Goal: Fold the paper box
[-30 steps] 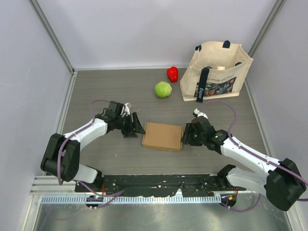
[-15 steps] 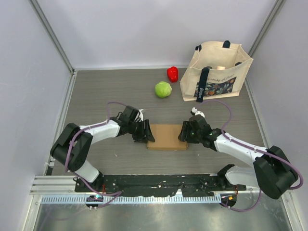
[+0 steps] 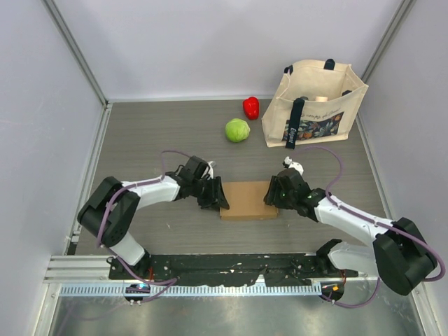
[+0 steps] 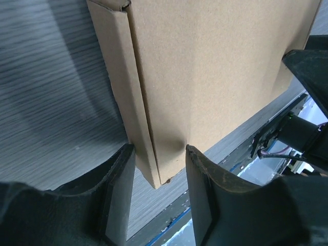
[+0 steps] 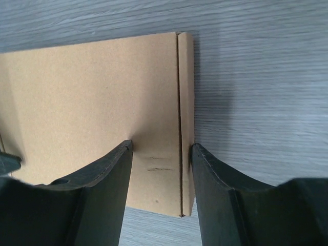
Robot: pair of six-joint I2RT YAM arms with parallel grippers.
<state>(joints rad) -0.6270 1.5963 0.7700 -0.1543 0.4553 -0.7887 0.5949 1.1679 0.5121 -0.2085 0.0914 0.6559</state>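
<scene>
Cabbage [image 3: 237, 130], pepper [image 3: 250, 107], tote bag [image 3: 315, 101] beyond paper box [image 3: 246, 199]

There is one table [image 3: 161, 133], and on it lie one brown cardboard box [image 3: 246, 199], one beige cloth bag [image 3: 315, 105], one red pepper [image 3: 250, 107] and one round green vegetable [image 3: 237, 130], so four loose things, each kind only once. There are two robot arms, one left arm [image 3: 150, 189] and one right arm [image 3: 350, 217], and each carries one gripper, the left gripper [image 3: 215, 196] and the right gripper [image 3: 273, 194], which makes two grippers. Each gripper has two black fingers [image 4: 115, 205], so four fingers together.
</scene>
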